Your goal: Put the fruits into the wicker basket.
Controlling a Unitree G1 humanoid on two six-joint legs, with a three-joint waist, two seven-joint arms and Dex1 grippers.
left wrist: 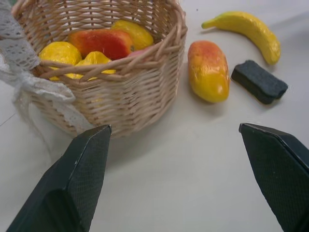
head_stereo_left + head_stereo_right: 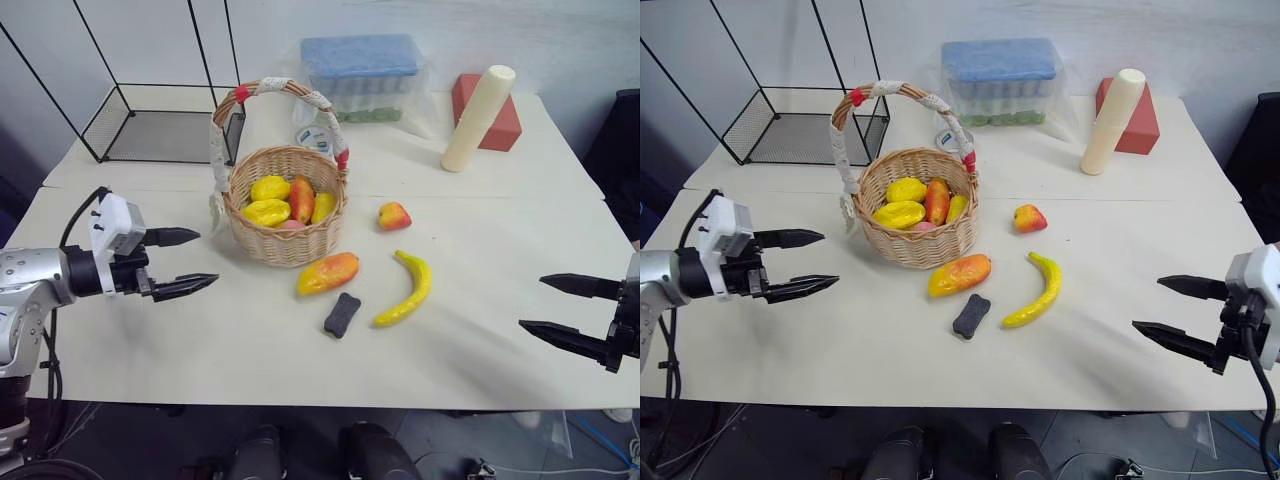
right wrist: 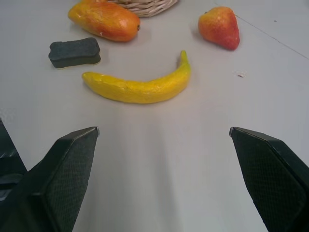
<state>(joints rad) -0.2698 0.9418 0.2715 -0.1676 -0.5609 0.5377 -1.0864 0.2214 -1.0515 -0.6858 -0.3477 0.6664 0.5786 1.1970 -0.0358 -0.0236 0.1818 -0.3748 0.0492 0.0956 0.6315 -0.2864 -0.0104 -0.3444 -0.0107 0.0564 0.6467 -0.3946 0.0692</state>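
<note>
Between the spread left end effector [image 2: 186,262] and spread right end effector [image 2: 558,308] lay an orange-red mango [image 2: 328,273], curved yellow banana [image 2: 405,289] and round tan wicker basket [image 2: 285,247]

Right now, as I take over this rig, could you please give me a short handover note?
Left gripper: open, empty, beside the wicker basket.
Right gripper: open, empty, over bare table right of the banana.
Done: several yellow and red fruits lie in the basket.
Left: mango just in front of the basket, banana to its right, apple right of the basket, all on the table.
The dark block between mango and banana is no fruit.
</note>
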